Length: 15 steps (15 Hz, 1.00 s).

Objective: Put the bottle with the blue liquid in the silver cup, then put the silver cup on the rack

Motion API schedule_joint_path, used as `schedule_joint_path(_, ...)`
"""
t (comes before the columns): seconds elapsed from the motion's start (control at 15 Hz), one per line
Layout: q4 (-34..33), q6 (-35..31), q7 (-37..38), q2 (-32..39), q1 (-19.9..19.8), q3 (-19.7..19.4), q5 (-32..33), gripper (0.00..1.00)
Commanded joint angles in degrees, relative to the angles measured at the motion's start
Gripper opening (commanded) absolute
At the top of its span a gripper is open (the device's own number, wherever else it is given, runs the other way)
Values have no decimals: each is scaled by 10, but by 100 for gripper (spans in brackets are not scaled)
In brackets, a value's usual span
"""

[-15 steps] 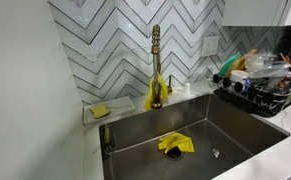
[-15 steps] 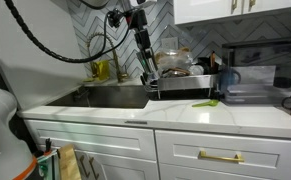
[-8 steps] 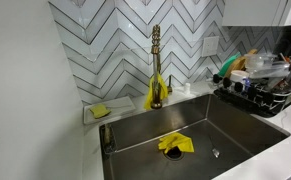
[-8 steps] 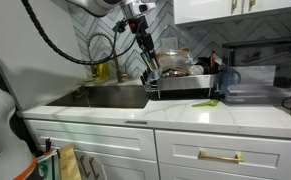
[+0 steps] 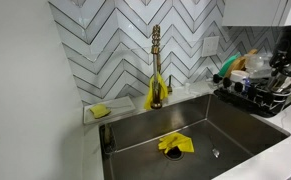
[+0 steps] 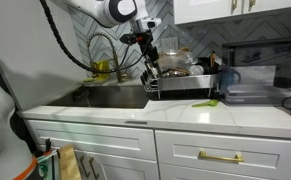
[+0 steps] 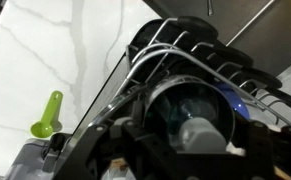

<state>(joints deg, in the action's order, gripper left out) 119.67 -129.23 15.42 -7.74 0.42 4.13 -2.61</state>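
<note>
In the wrist view the silver cup [image 7: 157,108] fills the space between my gripper's [image 7: 190,140] dark jaws. Inside it stands the bottle [image 7: 198,128], its pale cap up and blue showing at the cup's right side. The gripper is shut on the cup and holds it over the near end of the black wire rack [image 7: 190,48]. In an exterior view the gripper [image 6: 151,70] hangs at the sink-side end of the rack [image 6: 190,82]. In an exterior view the arm [image 5: 288,58] reaches over the rack [image 5: 257,97] at the right edge.
The rack holds several dishes and containers [image 5: 255,65]. A green utensil [image 7: 49,115] lies on the white counter [image 6: 225,108] beside the rack. Yellow gloves [image 5: 175,144] lie in the sink [image 5: 235,130]. A brass faucet [image 5: 156,62] stands behind it, and a yellow sponge [image 5: 100,111] sits on the ledge.
The arm has swung round and the gripper has moved sideways and down. The gripper has come into view over the rack at the right edge of an exterior view.
</note>
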Motion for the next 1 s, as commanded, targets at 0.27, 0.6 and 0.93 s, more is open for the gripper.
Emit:
schedule_joint_path(0.27, -11, -31, -41, 44, 10, -6, -46, 50)
schedule_joint_path(0.6, -12, -17, -26, 46, 10, -5, -39, 100)
schedule_joint_path(0.93, 4, -12, -14, 11, 12, -3, -35, 100)
